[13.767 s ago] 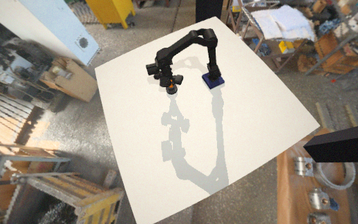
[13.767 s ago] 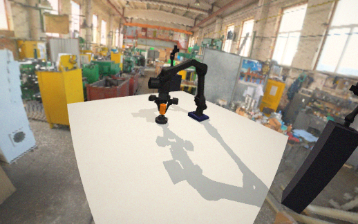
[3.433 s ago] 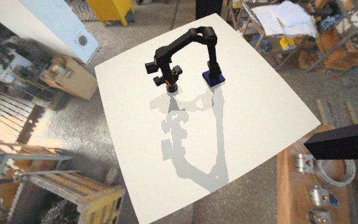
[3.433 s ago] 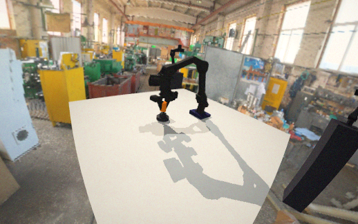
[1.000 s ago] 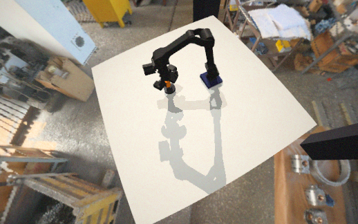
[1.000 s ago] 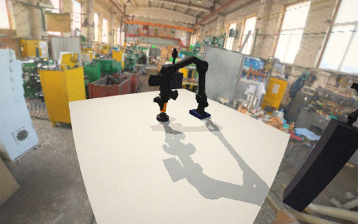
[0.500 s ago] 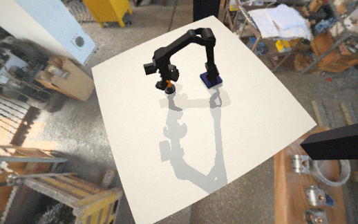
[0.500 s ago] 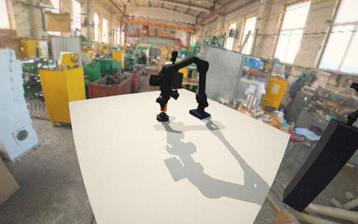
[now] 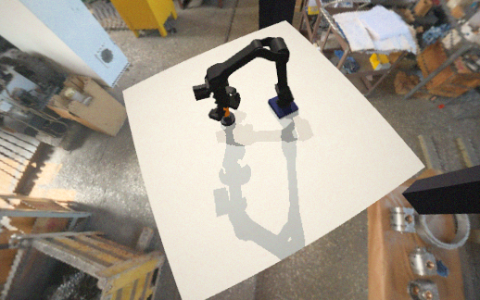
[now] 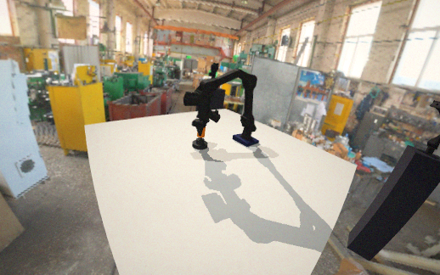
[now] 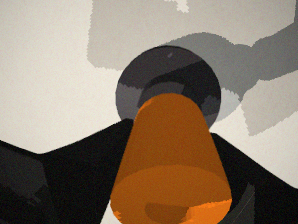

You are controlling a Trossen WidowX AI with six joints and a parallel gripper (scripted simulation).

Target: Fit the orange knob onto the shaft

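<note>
The black tool (image 9: pixel 224 111) (image 10: pixel 200 128) (image 11: pixel 170 133) is holding the orange knob (image 9: pixel 226 112) (image 10: pixel 203 131) (image 11: pixel 170 145) tight, right by the round black stand (image 9: pixel 227 121) (image 10: pixel 200 145) (image 11: pixel 132 100) on the worktop (image 9: pixel 195 185) (image 10: pixel 161 204) (image 11: pixel 45 75).

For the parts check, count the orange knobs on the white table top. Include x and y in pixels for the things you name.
1: the orange knob (image 9: pixel 226 112) (image 10: pixel 203 132) (image 11: pixel 170 140), clamped in the gripper (image 11: pixel 170 133) above the round pedestal (image 9: pixel 228 121) (image 10: pixel 200 145) (image 11: pixel 167 60). The arm might hide others.

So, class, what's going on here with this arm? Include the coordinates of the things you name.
The robot arm (image 9: pixel 244 56) (image 10: pixel 248 95) has the orange knob (image 9: pixel 226 112) (image 11: pixel 170 135) clamped in its end effector (image 9: pixel 226 110) (image 10: pixel 200 130) (image 11: pixel 170 133), over the dark round pedestal (image 9: pixel 227 121) (image 10: pixel 200 144) (image 11: pixel 167 62). The knob is not yet released. Whether its flat side lines up with the shaft's cannot be told.
</note>
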